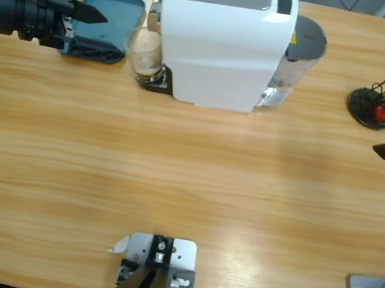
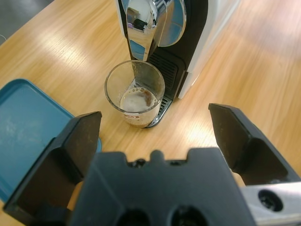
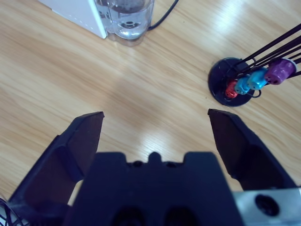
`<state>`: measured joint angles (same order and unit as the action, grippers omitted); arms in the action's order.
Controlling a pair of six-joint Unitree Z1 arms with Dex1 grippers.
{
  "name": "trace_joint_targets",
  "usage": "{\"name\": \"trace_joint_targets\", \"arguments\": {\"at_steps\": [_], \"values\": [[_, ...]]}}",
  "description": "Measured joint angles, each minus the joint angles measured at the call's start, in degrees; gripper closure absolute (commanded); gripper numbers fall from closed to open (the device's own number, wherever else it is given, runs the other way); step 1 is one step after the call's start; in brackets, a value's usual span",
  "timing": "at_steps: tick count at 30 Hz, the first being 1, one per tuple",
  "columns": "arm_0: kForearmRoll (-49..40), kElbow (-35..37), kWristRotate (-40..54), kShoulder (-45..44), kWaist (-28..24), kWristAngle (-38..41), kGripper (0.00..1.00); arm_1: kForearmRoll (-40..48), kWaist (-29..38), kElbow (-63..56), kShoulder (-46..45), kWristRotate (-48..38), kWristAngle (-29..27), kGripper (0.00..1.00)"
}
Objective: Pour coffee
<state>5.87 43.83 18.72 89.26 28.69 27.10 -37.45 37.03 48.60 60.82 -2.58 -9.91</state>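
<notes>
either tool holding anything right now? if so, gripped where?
Nothing held. Left tool is open, short of the glass cup under the coffee machine spout. Right tool is open over bare table.

A long wooden table (image 1: 185,187) with a light, streaked grain carries everything. Along its far edge a white coffee machine (image 1: 221,45) stands near the middle, its clear water tank (image 3: 124,19) at the back end and a black cord (image 3: 164,14) trailing off from there. A teal tray (image 1: 114,15) lies flat just beside the machine's spout end. Well apart, near the other end of the table, stands a black wire capsule stand (image 1: 370,108) on a round base.
</notes>
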Motion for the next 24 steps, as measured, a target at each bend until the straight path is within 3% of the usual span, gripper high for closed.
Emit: {"name": "trace_joint_targets", "arguments": {"at_steps": [6,24], "values": [[0.99,0.04,4.96,2.22,0.00,-0.53,0.000,-0.02,0.00,0.14,1.26,0.00,0.00,0.000],[14.27,0.30,5.16,11.78,0.80,-0.23,0.000,-1.37,0.00,1.86,5.36,0.00,0.00,0.000]]}}
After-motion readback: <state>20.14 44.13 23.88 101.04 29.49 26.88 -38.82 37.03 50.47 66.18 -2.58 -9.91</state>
